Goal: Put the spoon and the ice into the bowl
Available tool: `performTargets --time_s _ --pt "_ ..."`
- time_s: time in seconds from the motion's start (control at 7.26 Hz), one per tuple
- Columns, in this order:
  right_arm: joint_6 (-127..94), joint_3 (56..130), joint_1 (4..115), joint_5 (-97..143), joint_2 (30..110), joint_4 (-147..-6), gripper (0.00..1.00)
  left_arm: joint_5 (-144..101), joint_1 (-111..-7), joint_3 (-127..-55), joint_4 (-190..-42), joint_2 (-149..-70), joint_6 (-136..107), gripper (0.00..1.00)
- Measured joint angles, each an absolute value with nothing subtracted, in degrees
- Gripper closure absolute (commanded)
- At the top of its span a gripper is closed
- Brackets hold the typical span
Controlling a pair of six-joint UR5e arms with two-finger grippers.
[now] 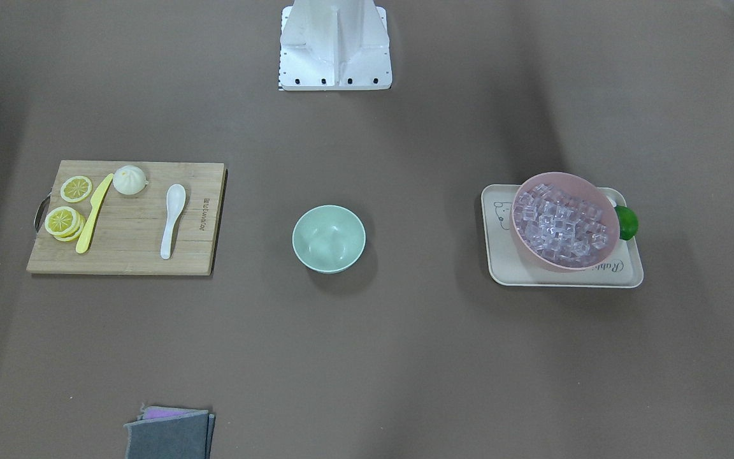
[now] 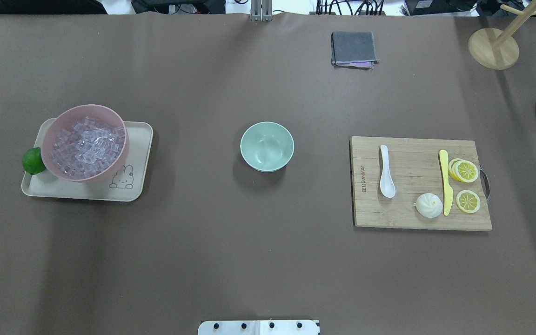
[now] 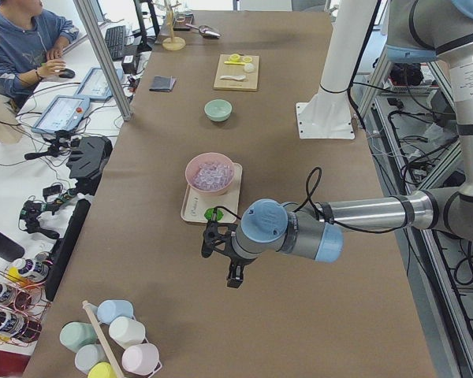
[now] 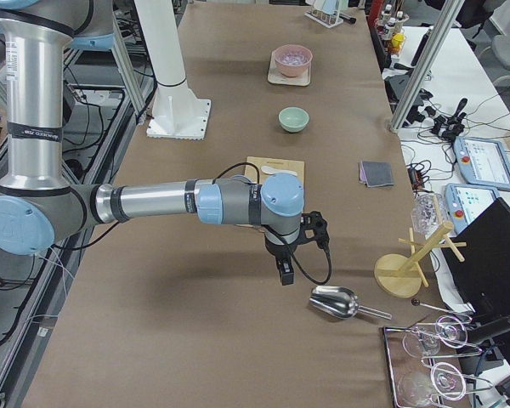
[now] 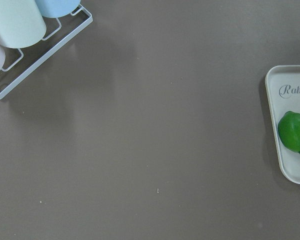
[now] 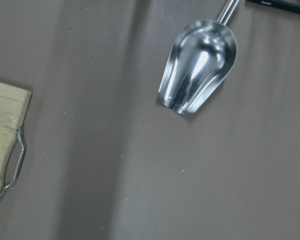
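— A brown tabletop (image 2: pixel 268 256), an arm parked at each end. Where does everything lie?

— The spoon (image 2: pixel 385 172) lies on the cutting board (image 2: pixel 417 163) and the ice (image 2: pixel 86 146) fills the pink bowl (image 2: pixel 107 177). The mint-green bowl (image 2: pixel 267 146) sits empty between them. The left hand (image 3: pixel 235 279) and right hand (image 4: pixel 286 274) hang well off. Both are open.

— The risks?

— The glossy spoon could slip, and the clear cubes could squirt free and scatter.

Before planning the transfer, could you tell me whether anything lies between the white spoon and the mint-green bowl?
Nothing visible does. The spoon lies on the cutting board, at the end nearest the bowl. Only bare table lies between, and the yellow knife is beyond the spoon.
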State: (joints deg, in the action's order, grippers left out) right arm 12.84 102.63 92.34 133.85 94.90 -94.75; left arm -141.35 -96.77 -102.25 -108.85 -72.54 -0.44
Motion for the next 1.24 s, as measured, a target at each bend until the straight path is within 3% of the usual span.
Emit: performTargets --time_s 0.69,1.24 --pt "12.35 94.60 92.25 135.15 94.91 -82.56 0.00 -139.11 -93.41 -102.30 -104.18 -75.91 -1.09 0.02" --pt "10.84 94.37 92.28 135.76 94.61 -81.30 0.00 -137.54 -92.91 -102.84 -95.38 -79.25 -10.19 0.02"
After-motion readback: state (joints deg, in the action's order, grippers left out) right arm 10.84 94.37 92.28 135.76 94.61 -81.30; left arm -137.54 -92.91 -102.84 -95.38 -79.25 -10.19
